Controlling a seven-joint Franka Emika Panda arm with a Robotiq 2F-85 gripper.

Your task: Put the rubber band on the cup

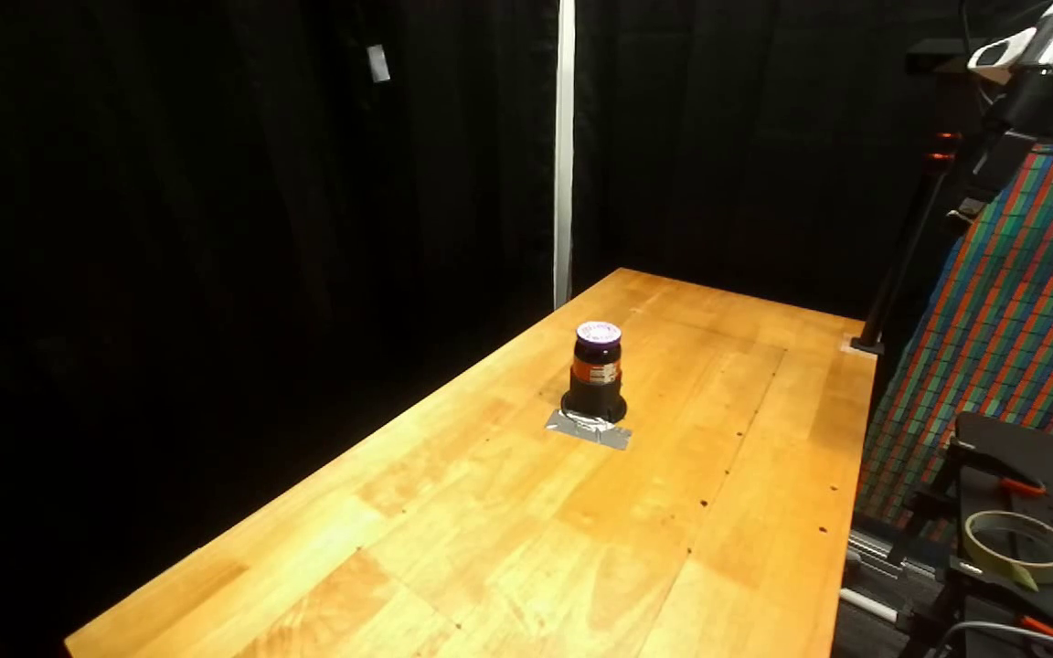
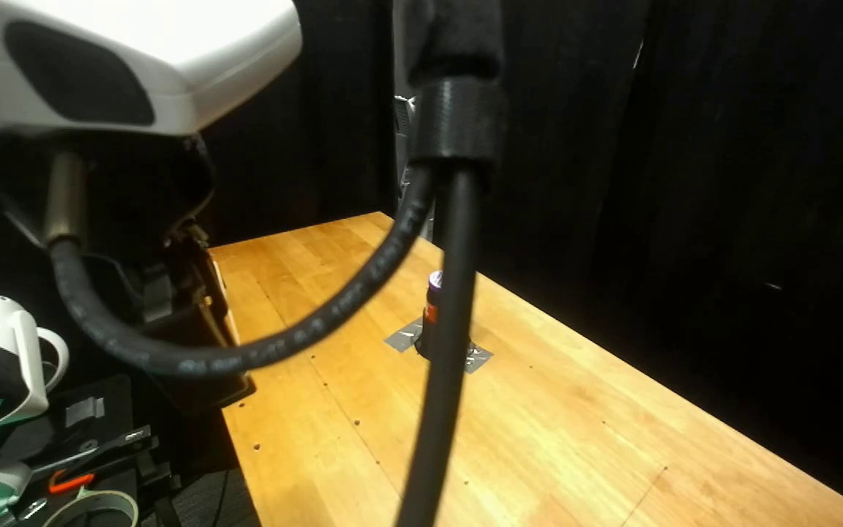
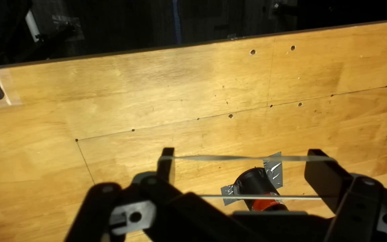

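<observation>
The cup (image 1: pixel 597 370) is a dark cylinder with a reddish-orange middle band and a white-purple top. It stands upright on the wooden table in both exterior views; a hanging cable covers part of it (image 2: pixel 431 322). In the wrist view the cup (image 3: pixel 255 185) shows below and between the fingers, its top hidden by the gripper body. My gripper (image 3: pixel 242 168) is open. The pale rubber band (image 3: pixel 213 157) is stretched around both fingers in two strands. In an exterior view the gripper (image 1: pixel 967 208) is high up at the right, apart from the cup.
Grey tape (image 1: pixel 590 431) fixes the cup's base to the wooden table (image 1: pixel 526 530). A black post (image 1: pixel 892 265) stands at the table's far corner. A dark side cart (image 1: pixel 1011 457) holds a tape roll (image 1: pixel 1018 546). A thick black cable (image 2: pixel 451 293) hangs close to the camera.
</observation>
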